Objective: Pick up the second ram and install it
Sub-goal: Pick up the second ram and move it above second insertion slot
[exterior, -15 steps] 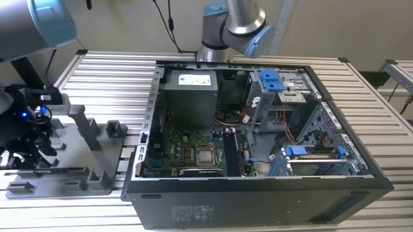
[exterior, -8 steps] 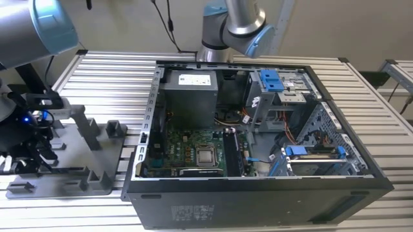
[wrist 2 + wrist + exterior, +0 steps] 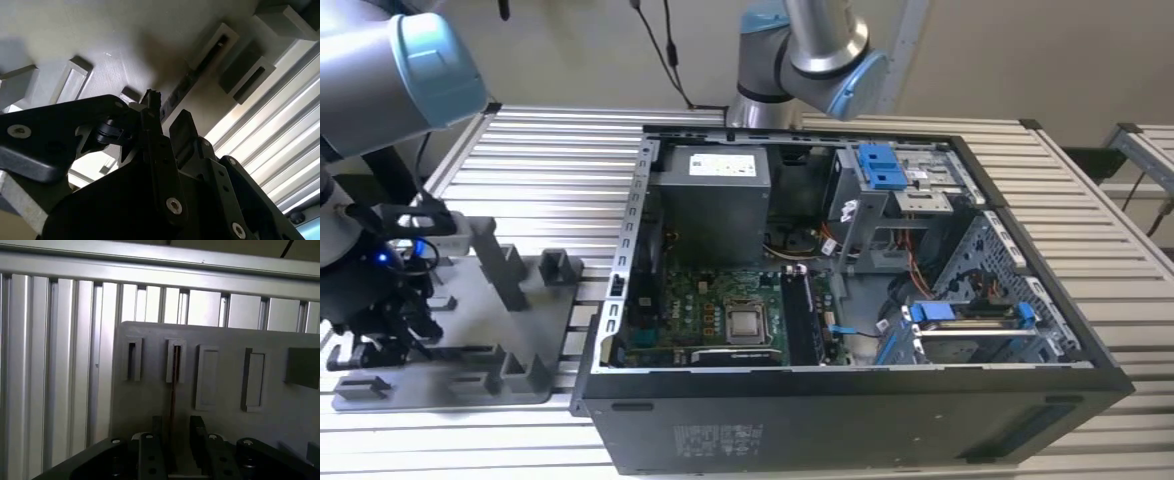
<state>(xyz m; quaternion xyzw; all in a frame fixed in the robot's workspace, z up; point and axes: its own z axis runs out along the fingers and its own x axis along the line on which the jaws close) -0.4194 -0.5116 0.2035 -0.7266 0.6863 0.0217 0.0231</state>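
Gripper (image 3: pixel 176 424): blk fingers (image 3: pixel 157 430) apart, astride thin flat dark ram stick (image 3: pixel 173 385). Stick on edge in grey plastic slotted tray (image 3: pixel 145 405), beside open blk PC case (image 3: pixel 854 420).

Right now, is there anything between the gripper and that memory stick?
Nothing. In the first wrist view the gripper straddles the second ram, which stands edgewise in the grey tray; only bare gaps separate it from each finger.

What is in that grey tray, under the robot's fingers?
A thin dark memory stick stands on edge in a slotted post, between the open fingers, which hide its near end.
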